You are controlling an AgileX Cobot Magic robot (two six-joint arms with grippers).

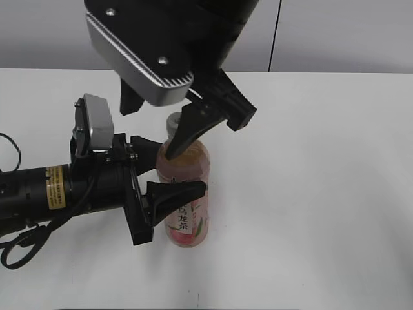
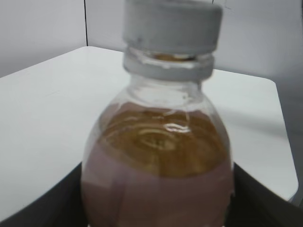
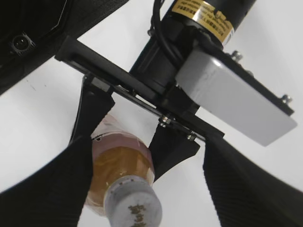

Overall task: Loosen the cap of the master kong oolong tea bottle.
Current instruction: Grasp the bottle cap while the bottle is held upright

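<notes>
the master kong oolong tea bottle stands upright on the white table, near the middle of the exterior view, with its long axis vertical. the left gripper comes in level from the left and its 2 black fingers bracket the body around the shoulder and upper label, 1 on the far side and 1 on the near side. they look closed onto the plastic, and the left wrist view shows the bottle filling the frame right between the finger bases, so i judge this arm has hold of the bottle and steadies it.

the cap sits at the top of that vertical axis, above the left fingers. the right gripper hangs over it from above, nearly in line with the bottle's axis. its jaws are spread wide: in the right wrist view the cap lies between the 2 dark fingers, with clear white table showing on the right side, so nothing is gripped yet. in the exterior view 1 finger tip reaches down past the cap to the shoulder.

the right arm is the nearer 1 to the cap. the coming move depends on the cap lying centred between those open jaws at ribbed-side height, so they can close on it and twist about the vertical axis.
</notes>
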